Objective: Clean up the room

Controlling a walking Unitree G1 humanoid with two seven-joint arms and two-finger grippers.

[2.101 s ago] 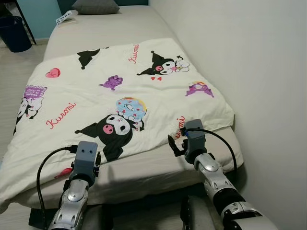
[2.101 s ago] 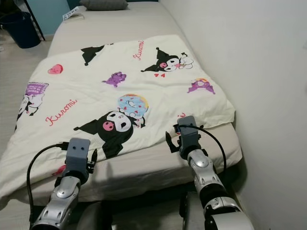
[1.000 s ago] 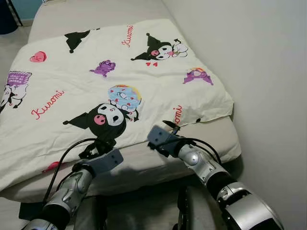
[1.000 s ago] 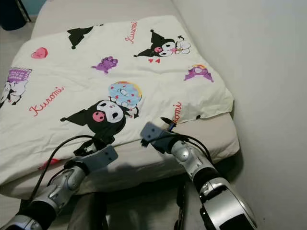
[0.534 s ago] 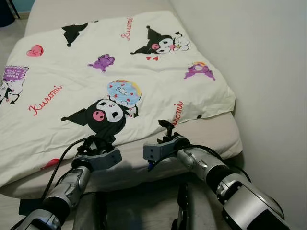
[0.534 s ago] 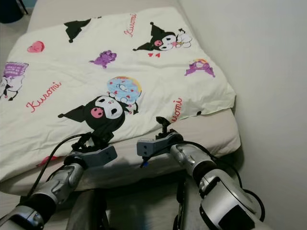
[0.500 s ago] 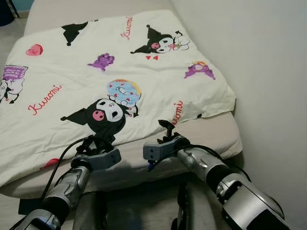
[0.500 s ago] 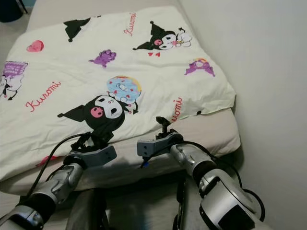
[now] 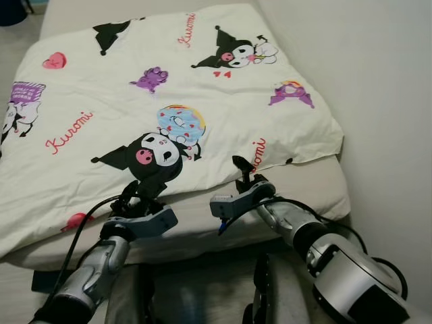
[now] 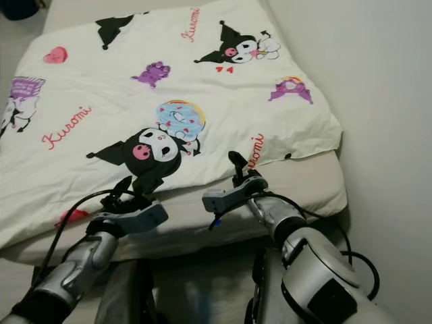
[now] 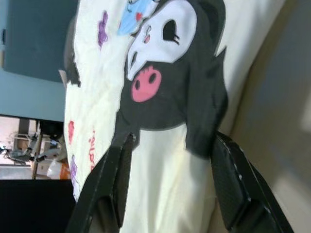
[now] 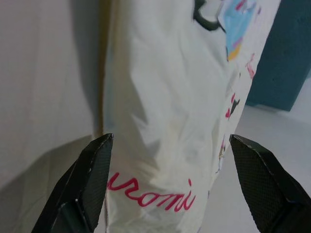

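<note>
A cream blanket printed with black cartoon characters and red lettering lies spread over the bed. Both arms reach to its near edge. My left gripper is open at the black character print, and in the left wrist view its fingers stand wide apart with the blanket's edge between them. My right gripper is open beside the red lettering near the blanket's right corner. In the right wrist view the blanket's edge also lies between its spread fingers.
The beige mattress shows bare in front of and to the right of the blanket. A white wall runs close along the bed's right side. Pale floor lies left of the bed, with a dark bin at the far left.
Both wrists have turned from upright to lying sideways and reached forward to the blanket's near edge. The camera has also tipped down and moved closer.
</note>
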